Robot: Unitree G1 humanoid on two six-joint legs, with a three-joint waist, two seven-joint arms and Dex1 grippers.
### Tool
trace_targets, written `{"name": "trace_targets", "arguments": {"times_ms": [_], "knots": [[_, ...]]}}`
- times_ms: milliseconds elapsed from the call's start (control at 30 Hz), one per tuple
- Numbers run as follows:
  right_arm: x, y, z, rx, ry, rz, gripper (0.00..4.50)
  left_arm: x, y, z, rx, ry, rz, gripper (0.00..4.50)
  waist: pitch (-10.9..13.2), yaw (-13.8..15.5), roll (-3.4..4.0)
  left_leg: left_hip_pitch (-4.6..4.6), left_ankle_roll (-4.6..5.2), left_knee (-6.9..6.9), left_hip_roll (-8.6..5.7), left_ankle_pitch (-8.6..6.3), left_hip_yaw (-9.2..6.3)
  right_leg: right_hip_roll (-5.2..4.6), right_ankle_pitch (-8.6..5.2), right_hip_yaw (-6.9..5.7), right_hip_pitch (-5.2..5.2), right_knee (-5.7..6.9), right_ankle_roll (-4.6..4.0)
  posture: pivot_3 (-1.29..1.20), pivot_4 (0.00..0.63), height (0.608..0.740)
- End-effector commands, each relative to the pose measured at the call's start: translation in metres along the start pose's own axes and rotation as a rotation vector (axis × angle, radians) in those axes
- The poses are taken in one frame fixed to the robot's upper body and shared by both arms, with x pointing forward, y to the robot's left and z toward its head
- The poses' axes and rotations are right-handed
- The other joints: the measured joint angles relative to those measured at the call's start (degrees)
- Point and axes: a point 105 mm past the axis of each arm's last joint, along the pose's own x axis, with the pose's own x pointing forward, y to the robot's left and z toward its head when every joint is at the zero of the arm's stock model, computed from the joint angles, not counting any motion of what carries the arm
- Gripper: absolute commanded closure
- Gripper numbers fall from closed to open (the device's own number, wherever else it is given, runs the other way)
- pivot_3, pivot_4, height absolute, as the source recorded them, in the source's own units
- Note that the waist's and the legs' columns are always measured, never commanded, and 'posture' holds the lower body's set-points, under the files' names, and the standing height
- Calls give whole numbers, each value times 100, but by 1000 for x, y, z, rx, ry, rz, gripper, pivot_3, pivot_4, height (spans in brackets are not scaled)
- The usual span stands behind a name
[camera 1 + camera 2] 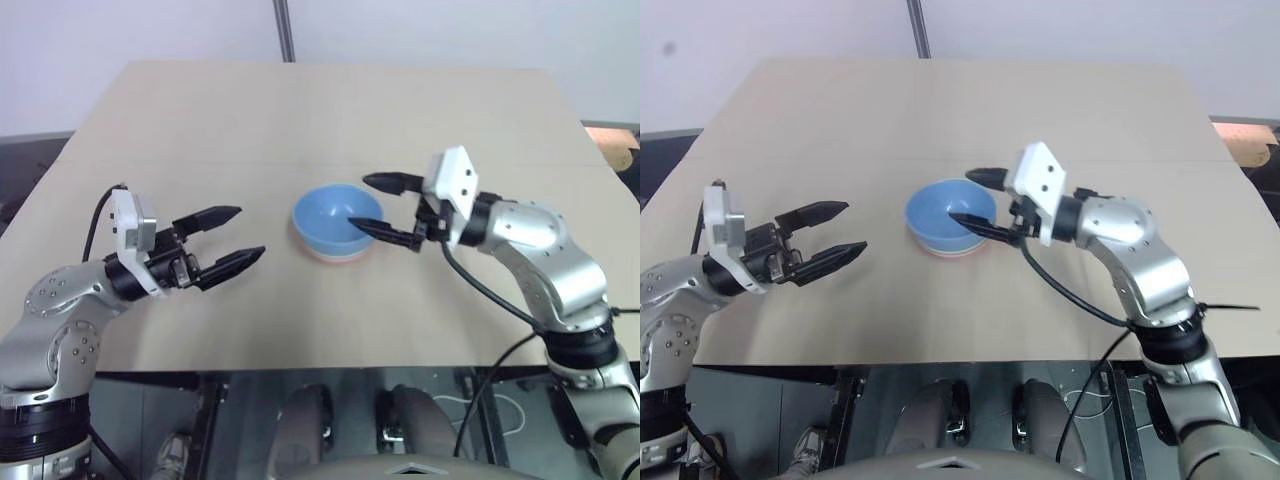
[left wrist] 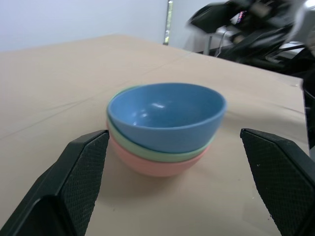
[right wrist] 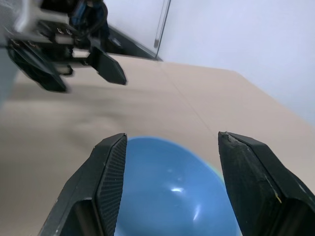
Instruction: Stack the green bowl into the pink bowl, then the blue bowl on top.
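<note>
A tan table (image 1: pixel 330 110) fills most of the head view. Near the frame's centre sits the stack: the blue bowl (image 1: pixel 336 219) nests in the green bowl (image 2: pixel 162 153), which sits in the pink bowl (image 2: pixel 152 166). From the right side the right gripper (image 1: pixel 379 206) hangs over the blue bowl's rim, its fingers spread and grasping nothing. At the lower left the left gripper (image 1: pixel 231 237) points toward the stack, well apart from it, released wide.
</note>
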Motion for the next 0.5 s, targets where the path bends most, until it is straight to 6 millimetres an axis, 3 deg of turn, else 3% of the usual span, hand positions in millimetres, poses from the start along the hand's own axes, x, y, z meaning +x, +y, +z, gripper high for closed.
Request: {"name": "trace_targets", "arguments": {"times_ms": [33, 133, 333, 500], "knots": [[-29, -7, 2, 34, 11, -84, 1262, -8, -1, 4, 44, 10, 61, 0, 0, -6, 0, 1, 0, 0, 1, 0, -1, 0, 0, 0, 0, 0, 0, 0, 150, 740], [-57, -13, -13, 38, 82, -163, 87, -18, -4, 1, 15, 23, 74, 0, 0, 2, 0, 4, 1, 0, 1, -1, 0, 0, -1, 1, 1, 0, -1, 0, 150, 740], [-122, -6, -37, 96, 240, -236, 87, -51, -6, -10, 52, 181, 154, 0, 1, 10, 1, 0, 10, -4, 0, -7, 0, -1, -3, 1, -1, -7, 0, 0, 150, 740], [-154, -1, -39, 120, 296, -271, 87, -70, -10, -12, 41, 245, 157, 0, 0, 5, 3, 6, 23, -10, 2, -16, 0, 0, -16, 3, -1, -8, 20, 0, 150, 740]]}}
